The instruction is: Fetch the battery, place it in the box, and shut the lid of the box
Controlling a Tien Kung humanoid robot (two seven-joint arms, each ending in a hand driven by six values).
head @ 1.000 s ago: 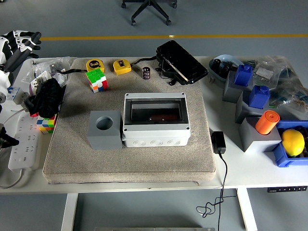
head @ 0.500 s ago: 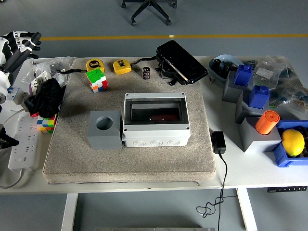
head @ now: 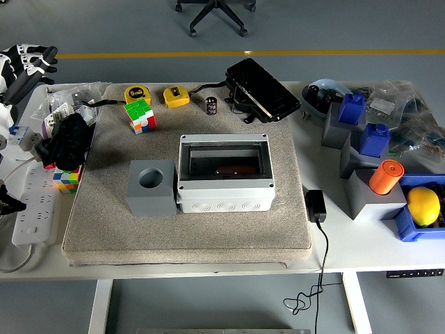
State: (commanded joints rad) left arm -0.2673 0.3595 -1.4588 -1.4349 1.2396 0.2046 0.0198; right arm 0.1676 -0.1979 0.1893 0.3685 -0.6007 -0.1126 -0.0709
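— Where's the small black cylindrical battery [head: 211,105]?
— Upright on the grey felt mat [head: 188,229], far side, between the yellow tape measure [head: 176,96] and the black flat case [head: 262,89]. Just beyond the light grey plastic box [head: 224,173], whose clear lid lies shut.

— And the left robot hand [head: 26,64]?
— Far-left corner, raised off the white counter [head: 334,236], well apart from the battery. Black-and-white fingers loosely spread, holding nothing.

— Anything beside the box?
— A grey block with a round hole [head: 151,186], touching its left side.
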